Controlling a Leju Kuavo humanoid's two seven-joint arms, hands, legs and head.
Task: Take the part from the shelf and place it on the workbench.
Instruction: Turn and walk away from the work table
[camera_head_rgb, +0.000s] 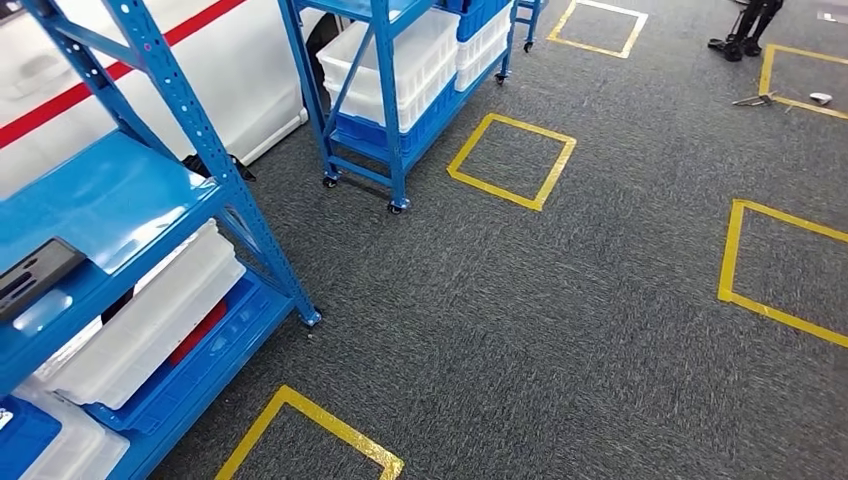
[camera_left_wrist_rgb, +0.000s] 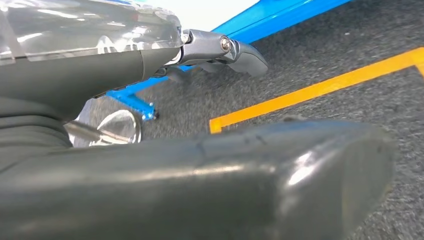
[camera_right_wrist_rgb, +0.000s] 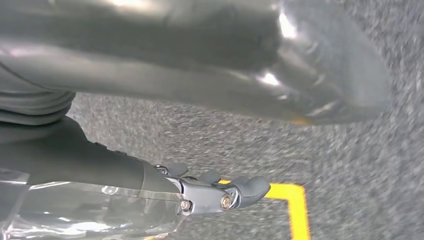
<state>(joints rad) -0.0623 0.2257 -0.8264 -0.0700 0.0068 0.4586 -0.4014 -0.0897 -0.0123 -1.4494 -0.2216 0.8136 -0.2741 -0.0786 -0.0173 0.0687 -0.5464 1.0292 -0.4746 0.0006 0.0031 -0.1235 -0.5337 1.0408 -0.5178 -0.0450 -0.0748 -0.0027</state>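
Observation:
A flat black part (camera_head_rgb: 30, 275) with slots lies on the blue shelf level (camera_head_rgb: 120, 200) of the near rack, at the left edge of the head view. My left hand (camera_left_wrist_rgb: 115, 65) hangs above the grey carpet beside the rack's blue foot, its thumb and fingers (camera_left_wrist_rgb: 235, 50) apart and nothing in it. Over the carpet on the other side, my right hand (camera_right_wrist_rgb: 100, 165) also holds nothing, with its fingers (camera_right_wrist_rgb: 240, 190) spread away from the thumb.
White bins (camera_head_rgb: 150, 320) fill the near rack's lower levels. A second blue rack on wheels (camera_head_rgb: 390, 100) with white and blue bins stands further back. Yellow tape squares (camera_head_rgb: 510, 160) mark the grey carpet, which stretches open to the right.

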